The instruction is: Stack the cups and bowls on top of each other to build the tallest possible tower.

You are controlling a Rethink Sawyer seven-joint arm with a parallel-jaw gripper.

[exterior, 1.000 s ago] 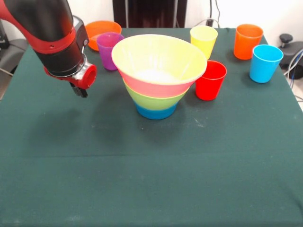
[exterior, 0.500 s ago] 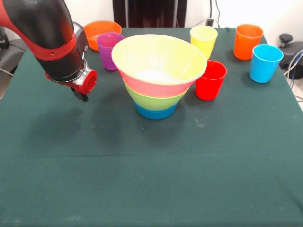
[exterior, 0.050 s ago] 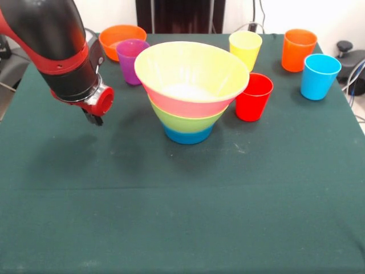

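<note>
Purple cup (exterior, 0.050 s ago: 130,60) sits just beyond my gripper (exterior, 0.050 s ago: 94,118), jaw state unclear; I'd approach level, avoiding the tower (exterior, 0.050 s ago: 190,91).

Bright, even indoor light from above. Soft, diffuse shadows fall on green worktop (exterior, 0.050 s ago: 182,217) beneath arm (exterior, 0.050 s ago: 63,51) and at base of tower (exterior, 0.050 s ago: 191,91). Top bowl's inside washed out, pale glare patch at its bottom. Glossy sheen on red cup (exterior, 0.050 s ago: 254,97) and light blue cup (exterior, 0.050 s ago: 319,76). Focus slightly soft throughout; no marked edge distortion.
</note>
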